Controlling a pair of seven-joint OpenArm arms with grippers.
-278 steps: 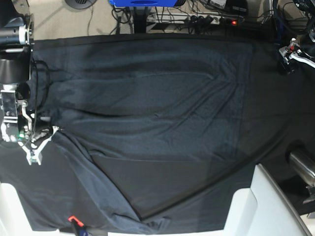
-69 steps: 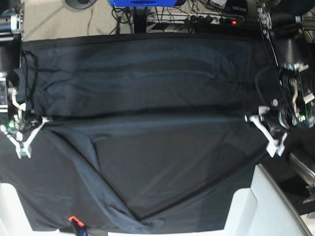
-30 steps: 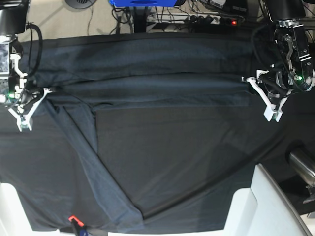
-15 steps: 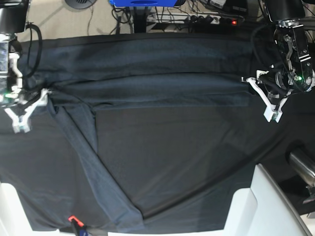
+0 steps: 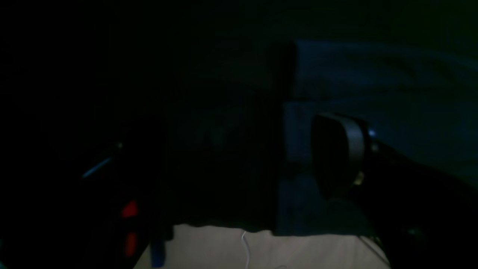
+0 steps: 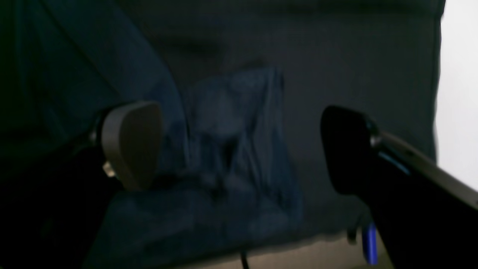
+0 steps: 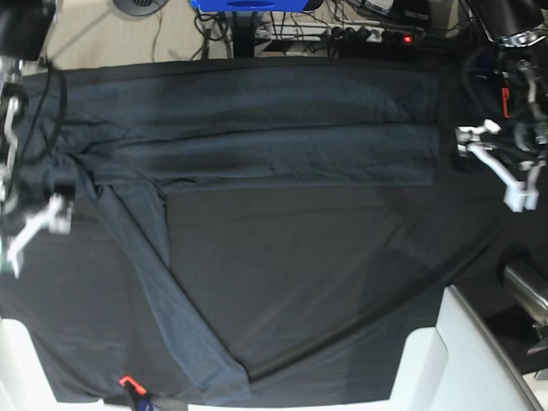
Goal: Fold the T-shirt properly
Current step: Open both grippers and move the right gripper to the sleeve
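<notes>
Base view: both grippers have let go of the shirt (image 7: pixel 257 145) and drawn outward from its ends; half a second ago each was at an end of the folded band.
Change: the near long edge, carried over toward the far side, now lies released as a flat doubled band.
Meaning: this lengthwise fold looks done; one loose strip, apparently a sleeve or side, trails toward the near table edge and still wants tucking.
Left gripper (image 7: pixel 505 167): jaws spread wide, holding nothing; it sits just off the band's end, the shirt lying to its inner side, apart from it.
Right gripper (image 7: pixel 34 227): jaws spread wide, empty, blurred with motion; the band's other end lies just inward and farther from the near edge.
Right wrist view: both pads (image 6: pixel 130 144) stand well apart, with a rumpled bit of shirt (image 6: pixel 235 123) lying beyond and between them, untouched.
Left wrist view: very dark; one pad (image 5: pixel 338 153) shows, the shirt's squared edge (image 5: pixel 373 82) beyond it, nothing gripped.
Arm pose: both wrists point down at the cloth (image 7: pixel 342 274), the arms out at the table's two sides.
</notes>
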